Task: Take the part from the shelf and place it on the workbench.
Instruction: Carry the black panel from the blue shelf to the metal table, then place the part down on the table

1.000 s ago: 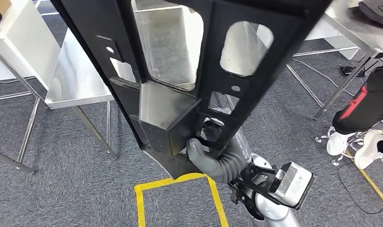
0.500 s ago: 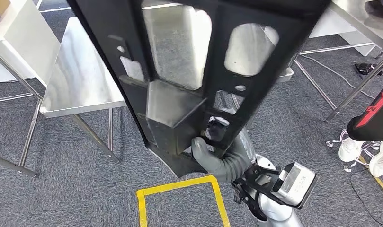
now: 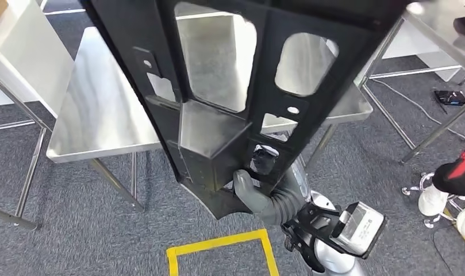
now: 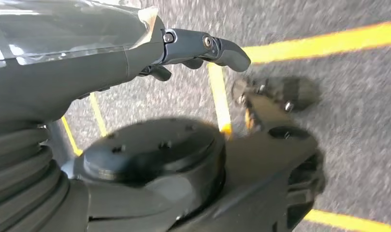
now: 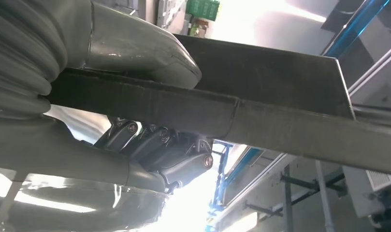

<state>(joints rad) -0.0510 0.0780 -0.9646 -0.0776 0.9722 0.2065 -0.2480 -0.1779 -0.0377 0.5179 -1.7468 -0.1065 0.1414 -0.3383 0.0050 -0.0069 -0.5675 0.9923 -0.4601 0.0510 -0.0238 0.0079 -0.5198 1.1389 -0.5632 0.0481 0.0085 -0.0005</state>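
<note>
1. The left hand [image 4: 193,48] hangs over the floor, fingers loosely apart, holding nothing.
2. The part [image 3: 230,92], a long black stiff metal frame, probably heavy, is held up over the floor, short of the workbench [image 3: 98,115].
3. The right hand [image 3: 258,192] clamps its lower edge; a top-heavy hold.

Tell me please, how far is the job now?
Done: the black part is off the shelf, gripped by the right hand at its lower end. In hand: it is being carried towards the steel workbench. Left: setting it down and letting go. The left hand holds nothing.
</note>
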